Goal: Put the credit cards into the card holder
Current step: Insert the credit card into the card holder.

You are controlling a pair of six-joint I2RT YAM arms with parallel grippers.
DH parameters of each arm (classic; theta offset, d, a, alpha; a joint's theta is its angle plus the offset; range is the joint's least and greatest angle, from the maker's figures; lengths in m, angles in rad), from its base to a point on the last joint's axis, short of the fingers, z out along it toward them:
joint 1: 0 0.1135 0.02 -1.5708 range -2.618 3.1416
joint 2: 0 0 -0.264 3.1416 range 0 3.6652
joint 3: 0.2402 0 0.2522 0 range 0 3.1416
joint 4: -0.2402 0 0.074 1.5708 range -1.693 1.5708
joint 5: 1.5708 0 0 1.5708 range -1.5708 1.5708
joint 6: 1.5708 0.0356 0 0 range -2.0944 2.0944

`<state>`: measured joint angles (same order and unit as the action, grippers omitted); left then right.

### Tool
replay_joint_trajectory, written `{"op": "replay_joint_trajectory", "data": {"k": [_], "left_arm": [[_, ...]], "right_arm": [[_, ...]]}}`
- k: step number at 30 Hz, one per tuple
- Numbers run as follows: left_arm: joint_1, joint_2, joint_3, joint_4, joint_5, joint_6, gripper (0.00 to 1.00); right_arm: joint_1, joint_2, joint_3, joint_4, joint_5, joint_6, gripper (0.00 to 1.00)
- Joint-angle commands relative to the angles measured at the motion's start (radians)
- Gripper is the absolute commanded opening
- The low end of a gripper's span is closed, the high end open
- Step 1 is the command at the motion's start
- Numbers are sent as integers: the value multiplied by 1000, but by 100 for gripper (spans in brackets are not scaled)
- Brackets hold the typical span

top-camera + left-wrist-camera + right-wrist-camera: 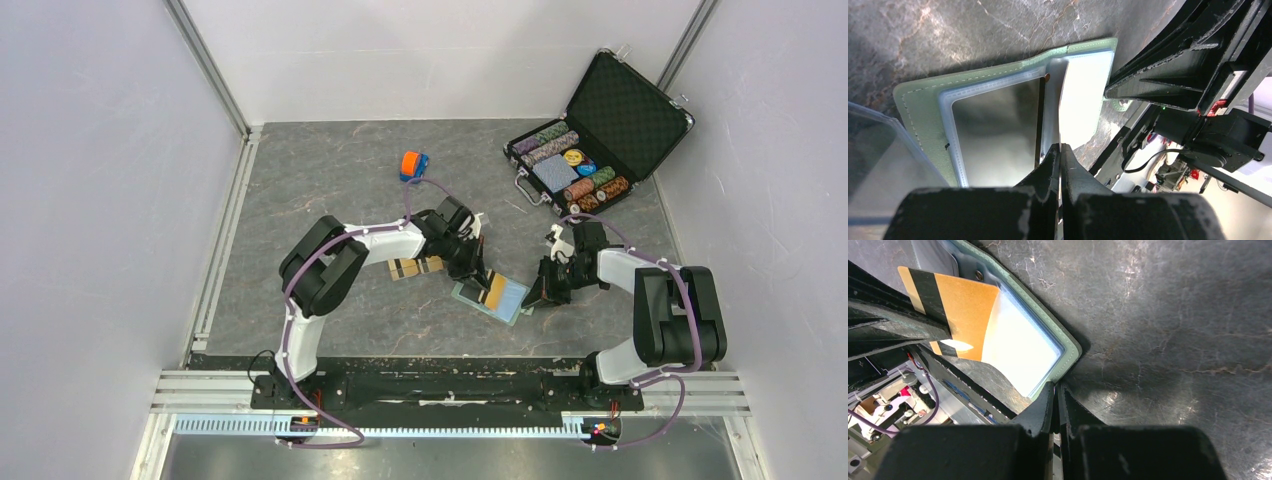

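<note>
**Q:** State of the left gripper (1059, 150)?

**A:** Closed to a thin gap. It pinches one orange-gold credit card (965, 305), black stripe visible, by one end. The card is tilted, and its free end lies over the inside of the open card holder (918, 100), near the fold. The views do not show whether that end has entered a pocket.

**Q:** Location of the card holder?

**A:** It lies open on the tabletop (330, 170), just below the centre of the overhead view, between the two arms. The pale blue interior faces up, with the green cover showing as a border around it.

**Q:** State of the right gripper (1055, 390)?

**A:** The fingers nearly meet. They clamp the green edge of the card holder on its right side.

**Q:** Other cards?

**A:** The remaining cards (415, 267), orange and black, lie flat on the tabletop just left of the holder. They are partly under the left arm.
</note>
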<state>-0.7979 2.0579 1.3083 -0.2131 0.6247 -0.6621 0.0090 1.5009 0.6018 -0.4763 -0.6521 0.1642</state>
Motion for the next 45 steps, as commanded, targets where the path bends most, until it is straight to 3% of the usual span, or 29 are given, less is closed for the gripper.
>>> {"op": "replay_joint_trajectory", "data": {"k": [1,27,32,35,38,45], "left_arm": [[-11,-57,-13,-97,-47,-25,2],[-34,-12,-11,52,149,-43,2],[-38,14,4,34,130,-47,3],[-40,23,35,-43,87,-18,5],[-43,25,69,-135,33,26,17],[-63,48,165,-297,-49,107,29]], "right_arm": [[6,25,-30,25,75,-32,3],[7,38,-10,18,77,-33,2],[6,38,-4,15,78,-36,2],[6,37,0,11,78,-36,2],[6,36,7,8,80,-36,2],[6,36,14,3,82,-37,2]]}}
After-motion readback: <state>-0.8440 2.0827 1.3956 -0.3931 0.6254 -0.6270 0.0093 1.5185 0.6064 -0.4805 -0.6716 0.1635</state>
